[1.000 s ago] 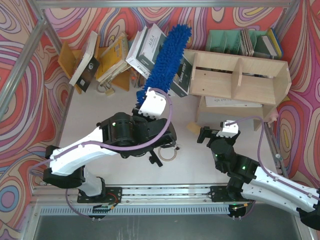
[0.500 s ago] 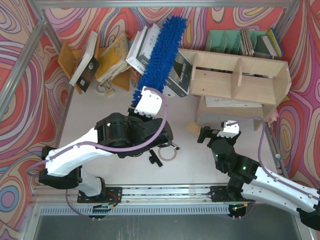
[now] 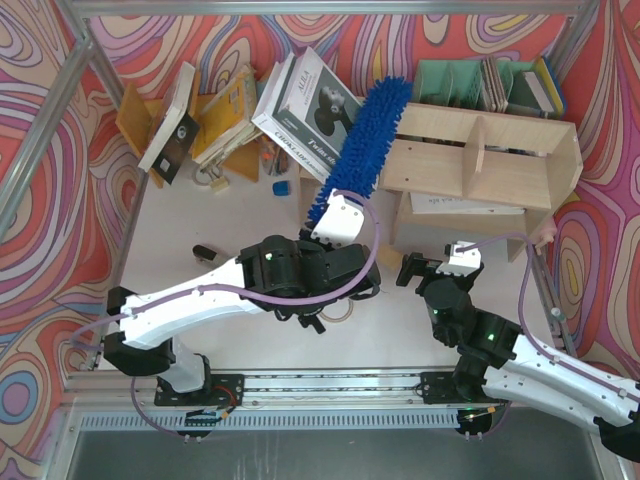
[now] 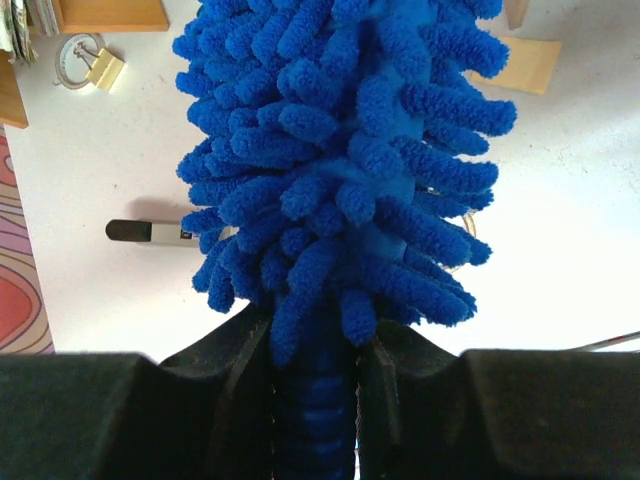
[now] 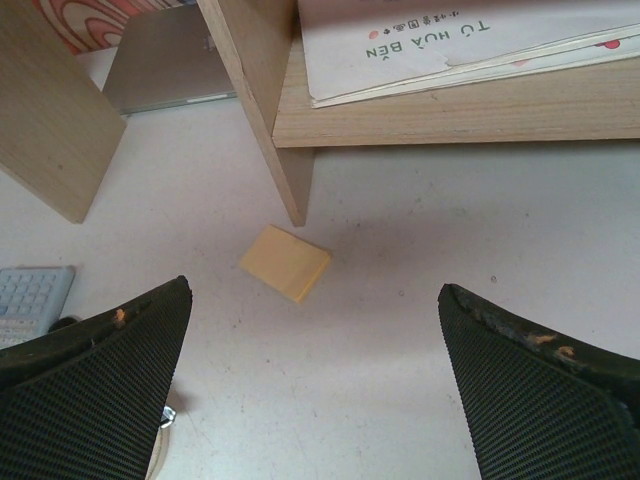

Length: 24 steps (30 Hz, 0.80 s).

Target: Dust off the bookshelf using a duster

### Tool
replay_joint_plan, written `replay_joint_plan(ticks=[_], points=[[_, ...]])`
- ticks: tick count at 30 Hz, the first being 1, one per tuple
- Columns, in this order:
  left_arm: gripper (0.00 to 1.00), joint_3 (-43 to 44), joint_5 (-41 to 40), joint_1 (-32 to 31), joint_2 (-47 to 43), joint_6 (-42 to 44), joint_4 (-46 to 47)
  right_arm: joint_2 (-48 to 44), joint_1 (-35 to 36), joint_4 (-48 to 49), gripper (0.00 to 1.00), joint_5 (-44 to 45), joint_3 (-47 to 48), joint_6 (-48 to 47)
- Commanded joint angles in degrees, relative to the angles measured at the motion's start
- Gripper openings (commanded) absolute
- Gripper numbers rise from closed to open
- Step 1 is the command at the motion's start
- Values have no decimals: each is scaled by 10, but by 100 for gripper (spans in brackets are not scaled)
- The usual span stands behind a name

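The duster [image 3: 362, 140] was gripped at the base of its fluffy head by the left gripper [image 4: 315, 365], whose fingers [image 4: 228, 352] were clenched on either side of the slim ribbed handle, as was seen in the left wrist view. From those fingers the blue head was stretched straight away, filling most of that view above the white tabletop [image 4: 560, 200]. From the overhead camera the head was seen slanting up and to the right from the gripper, laid across the front of a leaning book [image 3: 305, 100], with its far tip at the upper left corner of the bookshelf [image 3: 480, 160]. Whether the bristles were pressed against the wood could not be told from above. A binder clip [image 4: 88, 66] and a small dark pen-like thing [image 4: 150, 231] were seen on the tabletop to the left of the head. The right gripper [image 5: 312, 310] was held well above the tabletop just before the bookshelf's left foot, its fingers [image 5: 100, 370] spread wide and released, with nothing between them. A yellow pad of notes [image 5: 285, 262] was lying ahead of those fingers, just beside the upright foot, and printed papers [image 5: 430, 45] were stacked on the lowest board. A green file holder [image 3: 450, 80] was stood behind the bookshelf.
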Motion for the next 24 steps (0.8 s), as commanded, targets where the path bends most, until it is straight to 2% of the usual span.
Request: replay_joint_plan(ticks=[1,12,17,24], points=[[0,13,-33,3,-12,17,4,-7,2,-16,99,18,16,9],[0,17,-164,12,-93,-4,-42,-9,2,-18,99,18,16,12],[0,-8,-152,20,-113,2,-20,-7,3,-18,99,18,17,12],[0,-18,-99,21,-68,12,7,-4,2,-17,99,19,17,12]])
